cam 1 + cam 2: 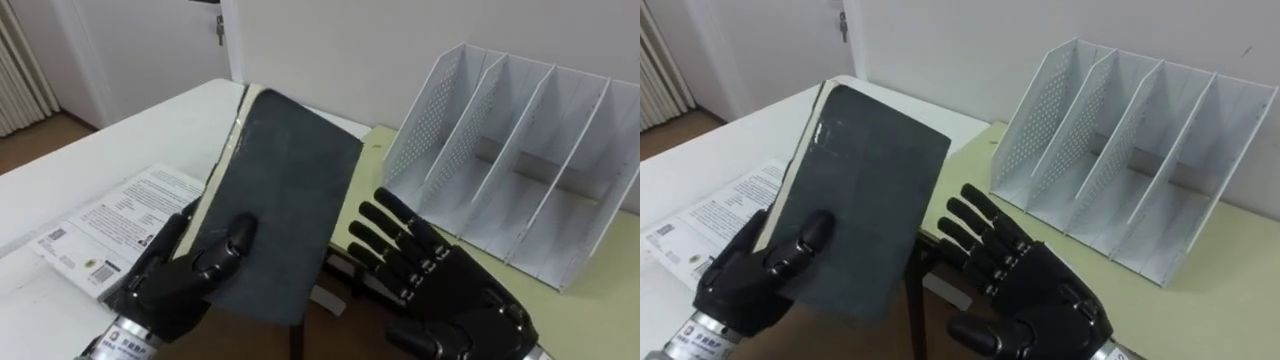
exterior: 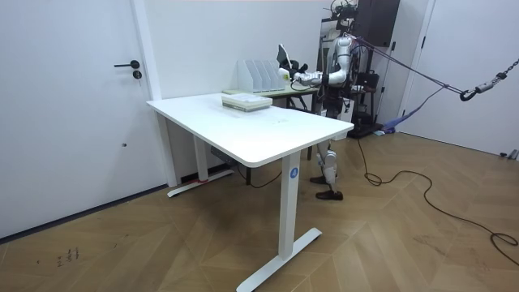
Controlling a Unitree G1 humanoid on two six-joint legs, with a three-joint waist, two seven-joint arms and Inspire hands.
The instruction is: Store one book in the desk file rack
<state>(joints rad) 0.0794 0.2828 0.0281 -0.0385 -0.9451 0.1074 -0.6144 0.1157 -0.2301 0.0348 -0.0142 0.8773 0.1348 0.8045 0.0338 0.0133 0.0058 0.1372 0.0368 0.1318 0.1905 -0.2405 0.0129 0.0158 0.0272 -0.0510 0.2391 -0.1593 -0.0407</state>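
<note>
Right hand: right hand (image 1: 455, 300) at the lower edge of the eye views, fingers straight and spread, holding nothing, just beside the book's lower right edge.
Left hand: left hand (image 1: 172, 285) curled round the lower end of the book, thumb across its cover.
Book: dark book (image 1: 285, 195) held off the table, tilted, cover toward the camera.
File rack: white file rack (image 1: 520, 160) stands on the pale green table (image 1: 600, 315), right of the book, apart from it.
Other: white printed booklet (image 1: 105, 230) lies on the white desk (image 1: 100, 160), left.
Stance: robot stands at the desk's far side in the room view.
</note>
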